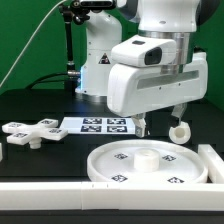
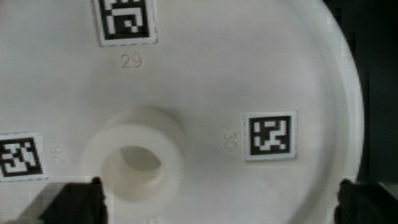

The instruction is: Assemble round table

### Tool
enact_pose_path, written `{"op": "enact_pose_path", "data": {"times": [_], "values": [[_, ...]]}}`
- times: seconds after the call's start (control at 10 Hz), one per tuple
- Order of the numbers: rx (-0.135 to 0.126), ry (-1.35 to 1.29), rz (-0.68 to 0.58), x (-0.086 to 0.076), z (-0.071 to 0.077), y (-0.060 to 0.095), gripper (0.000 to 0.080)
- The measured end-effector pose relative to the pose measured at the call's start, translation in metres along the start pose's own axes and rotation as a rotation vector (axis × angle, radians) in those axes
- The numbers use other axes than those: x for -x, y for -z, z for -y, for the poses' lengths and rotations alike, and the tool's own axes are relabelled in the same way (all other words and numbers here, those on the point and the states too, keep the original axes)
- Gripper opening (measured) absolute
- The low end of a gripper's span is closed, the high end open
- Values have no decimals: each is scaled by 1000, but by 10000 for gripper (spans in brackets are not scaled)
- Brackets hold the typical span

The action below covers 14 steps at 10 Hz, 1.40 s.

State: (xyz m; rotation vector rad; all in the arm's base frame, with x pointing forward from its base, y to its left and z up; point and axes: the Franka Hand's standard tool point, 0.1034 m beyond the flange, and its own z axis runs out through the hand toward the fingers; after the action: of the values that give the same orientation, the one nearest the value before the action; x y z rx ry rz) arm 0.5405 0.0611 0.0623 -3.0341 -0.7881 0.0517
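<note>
The large rimmed round disc [image 1: 120, 170] lies flat on the black table at the front, with tags on its face and a raised hub [image 1: 146, 156] in its middle. It fills the wrist view [image 2: 214, 90], where the hub's hole [image 2: 134, 165] shows. My gripper [image 1: 160, 124] hangs just above the disc's far edge, open and empty, its dark fingertips [image 2: 71, 205] wide apart over the disc face [image 2: 222, 205]. The short cylinder post [image 1: 180, 130] lies on its side beside the finger on the exterior view's right. The cross-shaped piece [image 1: 30, 132] lies at the exterior view's left.
The marker board [image 1: 100, 125] lies on the table behind the disc, under the arm. A long white bar [image 1: 60, 196] runs along the front edge and turns up at the exterior view's right [image 1: 212, 165]. The robot base stands behind.
</note>
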Motion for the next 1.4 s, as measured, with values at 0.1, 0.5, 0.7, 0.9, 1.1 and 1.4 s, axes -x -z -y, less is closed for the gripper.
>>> {"op": "enact_pose_path", "data": {"times": [0.1,0.5,0.7,0.9,1.1,1.4], "values": [[-12,-203,-4,5,3,4,649],[-85,-749,17,14,31,1,649],[-95,-843,19,12,32,1,649],[-104,-931,25,12,36,0,649],[-100,-938,7,26,63,-19,649],[-110,-929,20,35,78,-29,649]]}}
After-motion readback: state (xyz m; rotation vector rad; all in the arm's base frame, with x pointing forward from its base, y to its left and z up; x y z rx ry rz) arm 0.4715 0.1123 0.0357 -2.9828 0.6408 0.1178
